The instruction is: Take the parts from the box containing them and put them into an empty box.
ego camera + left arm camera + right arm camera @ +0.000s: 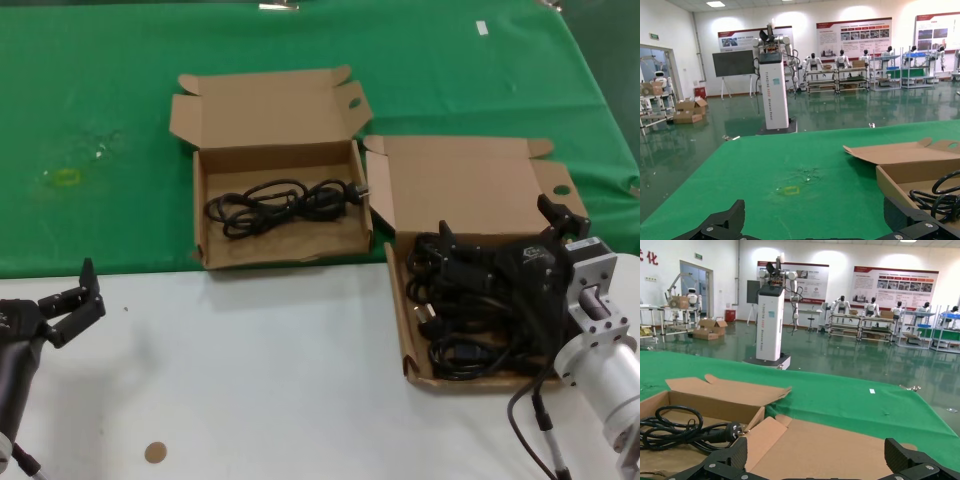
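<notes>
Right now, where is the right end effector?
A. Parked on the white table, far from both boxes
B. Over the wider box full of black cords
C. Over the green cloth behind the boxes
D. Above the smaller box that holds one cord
B: in the head view, the right end effector hangs open over the wider box, directly above its pile of cords.

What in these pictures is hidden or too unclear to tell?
- Head view: the right gripper covers the cords in the wide box; their count is unclear.
- Right wrist view: whether a cord is grasped is cut off by the picture's edge.
- Head view: the small brown disc is too small to identify.
</notes>
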